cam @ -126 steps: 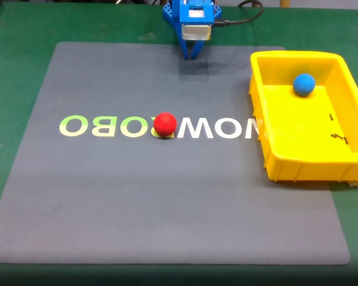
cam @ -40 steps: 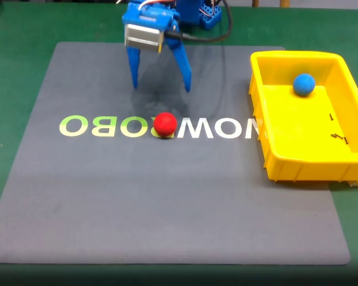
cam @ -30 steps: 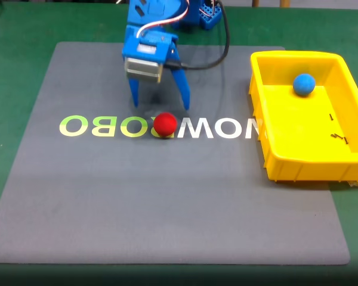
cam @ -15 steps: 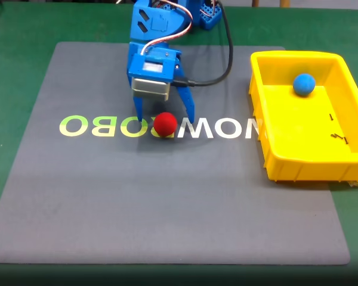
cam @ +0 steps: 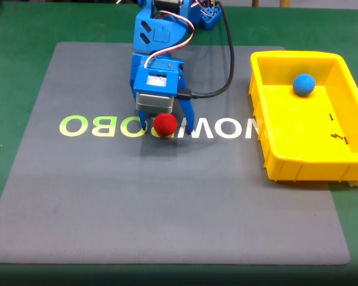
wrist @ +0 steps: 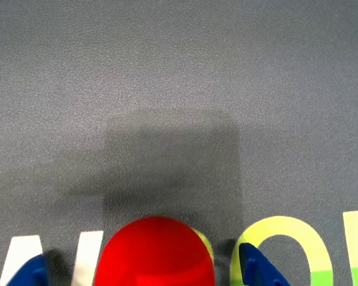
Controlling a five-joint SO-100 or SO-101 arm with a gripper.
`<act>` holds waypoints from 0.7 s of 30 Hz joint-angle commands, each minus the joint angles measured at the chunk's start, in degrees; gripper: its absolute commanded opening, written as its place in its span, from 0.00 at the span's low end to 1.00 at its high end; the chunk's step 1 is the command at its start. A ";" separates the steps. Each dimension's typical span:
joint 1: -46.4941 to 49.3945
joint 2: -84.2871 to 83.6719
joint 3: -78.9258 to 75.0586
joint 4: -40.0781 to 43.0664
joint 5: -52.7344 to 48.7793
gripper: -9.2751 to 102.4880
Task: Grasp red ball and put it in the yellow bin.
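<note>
Here, reading the fixed view from its left side, the grey mat (cam: pixel 107 196) carries a row of printed letters (cam: pixel 83 126), yellow-green at the left and white toward the right. Next along, on those letters near the mat's middle, sits the red ball (cam: pixel 165 124), and the blue gripper (cam: pixel 165 127) hangs over it with its jaws spread, one finger on either side of the ball and neither visibly pressing it. The wrist view agrees: the red ball (wrist: pixel 156 253) lies low in frame between two blue fingertips (wrist: pixel 258 273), with a sliver of mat showing at each flank, so nothing is held yet.

The ball looks small, matte and probably light, perhaps foam or soft rubber, though the pictures cannot settle that. Being round, it will likely roll away if one finger arrives first, and it may squirt out if pinched above or below its widest line. The sensible hold is across its middle, both fingers closing evenly, tips low near the mat. A matte skin should give decent friction; a gentle squeeze ought to do.

Farther right, well apart from the ball, the yellow bin (cam: pixel 268 110) stands at the mat's edge, with a blue ball (cam: pixel 304 84) already resting inside toward its far end.
</note>
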 commanded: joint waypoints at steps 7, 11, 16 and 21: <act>-1.14 -1.41 -5.98 -1.32 -0.26 0.08; -1.49 -1.76 -6.15 -1.32 -0.53 0.08; -1.93 -1.76 -6.33 -1.32 -0.62 0.08; -2.37 1.32 -6.33 -0.79 0.26 0.08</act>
